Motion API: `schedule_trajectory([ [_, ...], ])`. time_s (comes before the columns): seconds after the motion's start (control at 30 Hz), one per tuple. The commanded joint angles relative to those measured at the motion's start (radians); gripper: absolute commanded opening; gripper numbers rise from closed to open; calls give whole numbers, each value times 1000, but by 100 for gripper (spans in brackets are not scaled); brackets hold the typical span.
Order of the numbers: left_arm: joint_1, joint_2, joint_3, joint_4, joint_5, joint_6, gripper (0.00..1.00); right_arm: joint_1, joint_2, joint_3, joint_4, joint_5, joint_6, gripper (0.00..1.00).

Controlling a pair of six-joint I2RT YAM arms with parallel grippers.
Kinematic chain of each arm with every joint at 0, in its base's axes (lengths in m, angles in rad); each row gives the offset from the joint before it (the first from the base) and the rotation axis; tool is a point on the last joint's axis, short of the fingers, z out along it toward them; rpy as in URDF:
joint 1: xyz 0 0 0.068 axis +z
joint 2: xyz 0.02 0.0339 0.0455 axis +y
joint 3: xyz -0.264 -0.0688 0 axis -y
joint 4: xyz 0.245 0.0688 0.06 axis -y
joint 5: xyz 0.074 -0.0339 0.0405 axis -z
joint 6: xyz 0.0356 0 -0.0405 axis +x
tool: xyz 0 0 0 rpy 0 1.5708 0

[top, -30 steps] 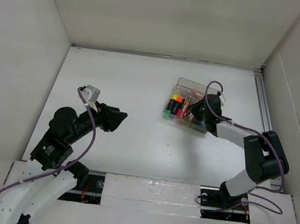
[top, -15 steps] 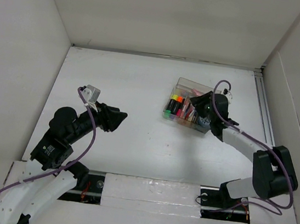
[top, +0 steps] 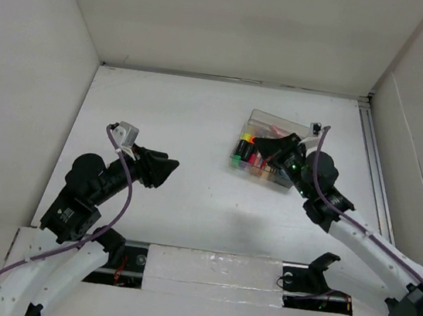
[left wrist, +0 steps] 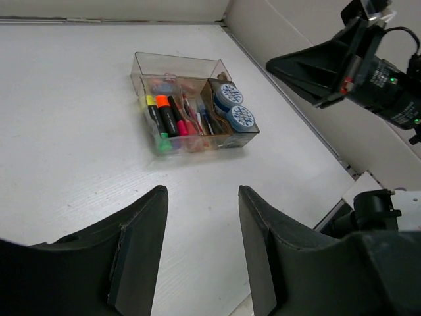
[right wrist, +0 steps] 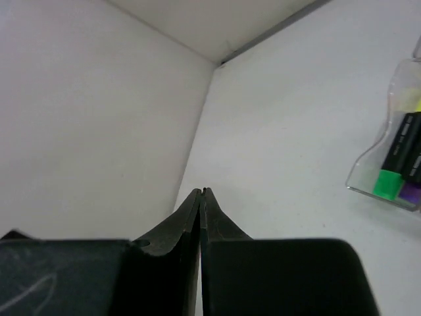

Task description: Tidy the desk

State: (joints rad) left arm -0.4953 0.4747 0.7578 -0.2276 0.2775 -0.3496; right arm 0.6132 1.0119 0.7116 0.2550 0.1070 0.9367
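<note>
White matte desk [top: 192, 124] inside white panel walls [top: 237, 21]

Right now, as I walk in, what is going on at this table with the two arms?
Neither arm is handling anything at this moment. The right gripper is shut and empty, and it hangs in the air close to the clear box. The box stands on the desk and holds markers and two round blue-topped items. The left gripper is open and empty, off to the left, with its camera facing the box. No loose item shows on the desk outside the box.
</note>
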Motion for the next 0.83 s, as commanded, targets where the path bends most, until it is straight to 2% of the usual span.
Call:
schedule_trajectory([
  [0.0, 3, -25, 8, 57, 14, 8, 44, 57, -100, -8, 27, -13, -59, 8],
  [0.07, 3, -34, 6, 59, 20, 9, 44, 97, -166, -6, 13, -12, -70, 16],
  [0.1, 3, -42, 5, 62, 22, 11, 44, 108, -182, -3, 9, -19, -73, 25],
  [0.17, 3, -50, 5, 65, 28, 17, 44, 120, -202, 27, -40, -38, -85, 34],
  [0.2, 3, -57, 2, 66, 26, 18, 43, 131, -213, 41, -60, -59, -88, 43],
  [0.4, 3, -96, -11, 86, 81, 58, 42, 203, -280, 75, -111, -81, -141, 66],
  [0.63, 3, -87, -14, 85, 155, 84, 39, 226, -326, 81, -161, -50, -151, 69],
  [0.8, 3, -139, -26, 108, 157, 78, 44, 226, -335, 89, -165, -50, -153, 69],
])
